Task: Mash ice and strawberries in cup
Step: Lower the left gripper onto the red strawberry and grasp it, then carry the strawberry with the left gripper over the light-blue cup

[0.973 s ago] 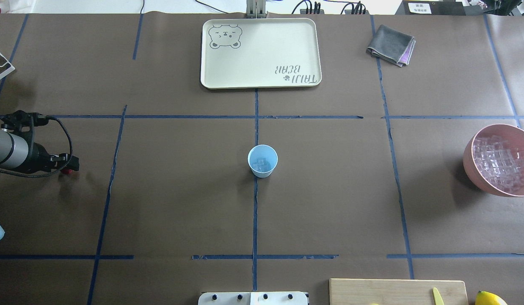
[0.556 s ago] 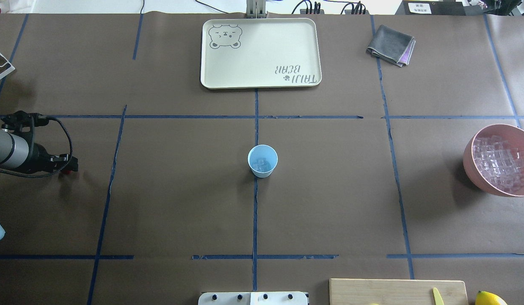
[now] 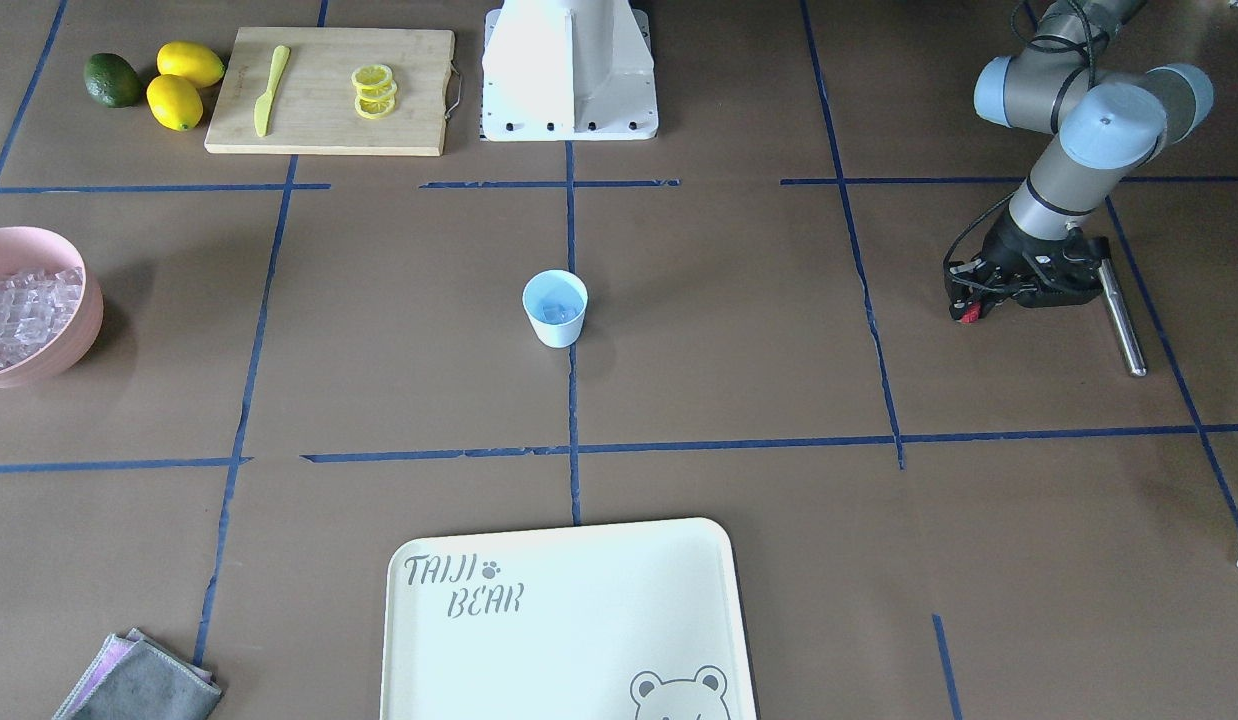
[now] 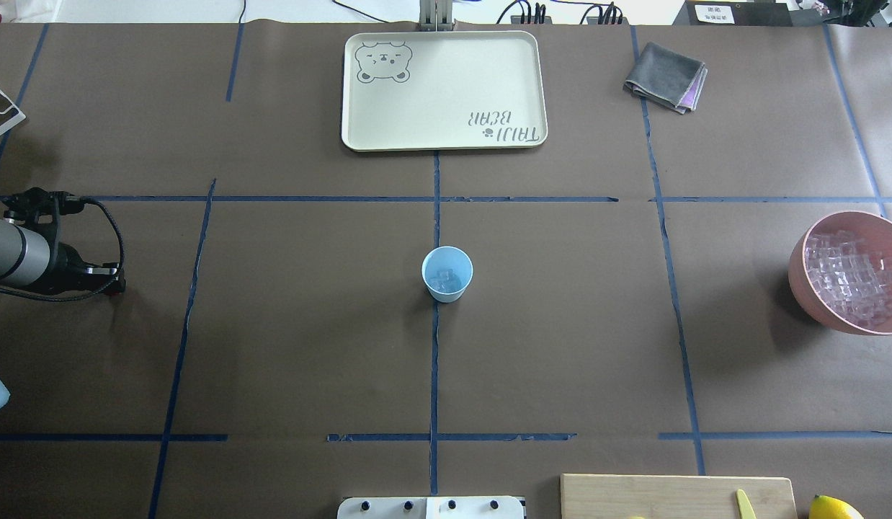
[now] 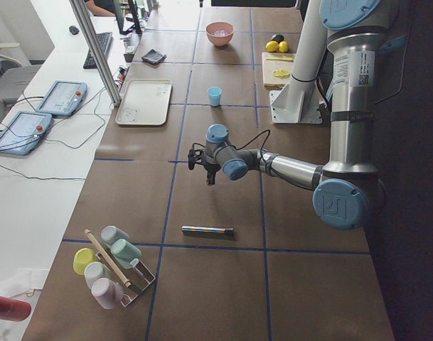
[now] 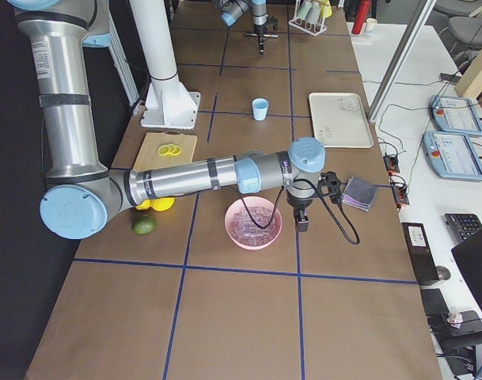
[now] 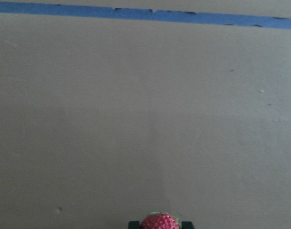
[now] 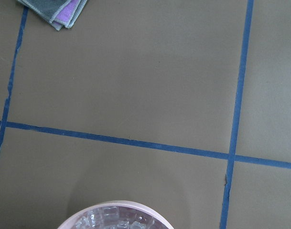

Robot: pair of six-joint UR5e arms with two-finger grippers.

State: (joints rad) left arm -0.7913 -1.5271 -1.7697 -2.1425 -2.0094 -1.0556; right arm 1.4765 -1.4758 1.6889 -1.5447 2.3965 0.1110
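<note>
The left claw is clamped on the strawberry, over the bench and well to the robot's left of the cup. The cup stands upright at the bench's middle with a few cubes of ice inside. The right claw hangs just beside the pink bowl of cubes; whether it is apart or together cannot be told.
</note>
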